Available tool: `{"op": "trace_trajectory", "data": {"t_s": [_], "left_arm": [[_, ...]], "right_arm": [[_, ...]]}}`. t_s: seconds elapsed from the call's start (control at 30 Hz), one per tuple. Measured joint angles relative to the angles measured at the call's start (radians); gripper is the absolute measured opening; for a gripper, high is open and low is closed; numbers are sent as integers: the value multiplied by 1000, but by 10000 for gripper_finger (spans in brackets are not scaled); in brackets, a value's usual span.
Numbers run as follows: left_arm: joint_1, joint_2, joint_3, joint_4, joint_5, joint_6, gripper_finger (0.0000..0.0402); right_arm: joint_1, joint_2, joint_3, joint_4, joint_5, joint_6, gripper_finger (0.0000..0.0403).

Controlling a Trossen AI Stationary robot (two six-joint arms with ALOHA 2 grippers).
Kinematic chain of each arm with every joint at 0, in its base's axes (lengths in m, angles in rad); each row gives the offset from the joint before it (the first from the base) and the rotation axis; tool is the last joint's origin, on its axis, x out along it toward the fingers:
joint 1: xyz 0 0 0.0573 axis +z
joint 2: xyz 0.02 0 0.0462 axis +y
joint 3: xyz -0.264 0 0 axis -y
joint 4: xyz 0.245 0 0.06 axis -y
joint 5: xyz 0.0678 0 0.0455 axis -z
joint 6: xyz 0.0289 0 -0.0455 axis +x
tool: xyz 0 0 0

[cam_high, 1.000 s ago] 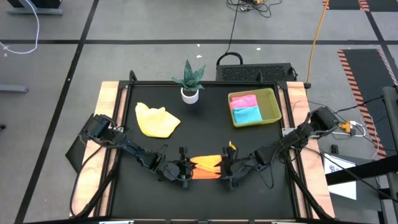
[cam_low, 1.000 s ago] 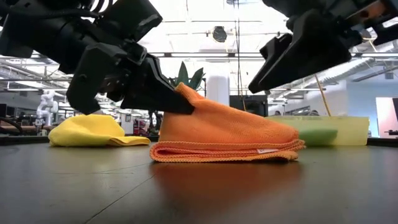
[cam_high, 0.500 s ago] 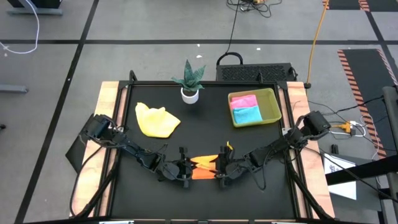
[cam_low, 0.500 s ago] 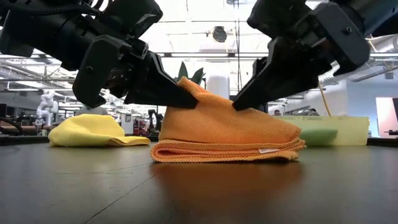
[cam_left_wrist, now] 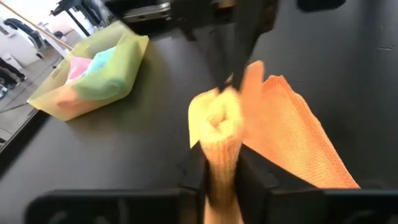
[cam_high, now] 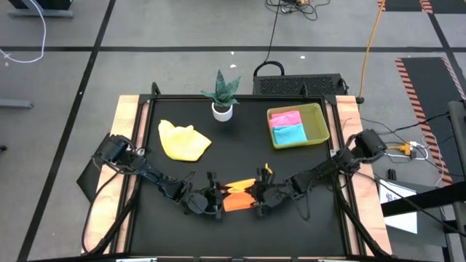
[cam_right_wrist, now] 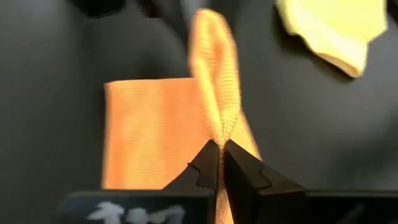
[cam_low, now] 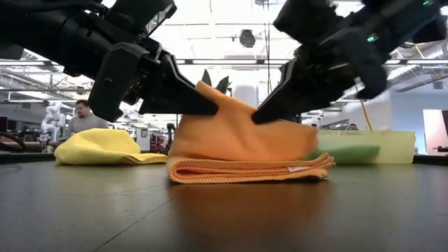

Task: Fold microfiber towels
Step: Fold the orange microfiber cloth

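Since the earlier frame, I'd closed the right gripper (cam_low: pixel 255 120) onto the orange towel (cam_low: pixel 245 150) near the table's front edge; the left gripper (cam_low: pixel 215 110) jaws pinched it too. I counted four towels: orange, yellow (cam_high: pixel 183 140), pink (cam_high: pixel 285 118), blue (cam_high: pixel 290 133).

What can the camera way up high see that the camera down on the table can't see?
Only the high view shows the folded pink microfiber towel and the folded light blue microfiber towel lying inside the yellow-green rectangular plastic tray, plus the grey floor around the table.

Only the low view shows a person far behind the table and the stacked folded edges of the orange microfiber towel.

Both show that orange towel pinched up by the left gripper and right gripper, the crumpled yellow microfiber towel, and the small potted plant.
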Motion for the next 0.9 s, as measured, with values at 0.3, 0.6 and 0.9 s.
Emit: {"op": "trace_trajectory", "data": {"t_s": [0.3, 0.6, 0.9], "left_arm": [[-21, -50, 0, -116, -10, -69, 200], [-102, -115, 0, -326, -37, -270, 205], [-105, -89, -51, -372, -22, -465, 150]], "right_arm": [[-81, 0, 5, 7, 79, -110, 3], [-101, 0, 57, 8, 211, -313, 1], [-54, 12, 61, -2, 162, -335, 1]]}}
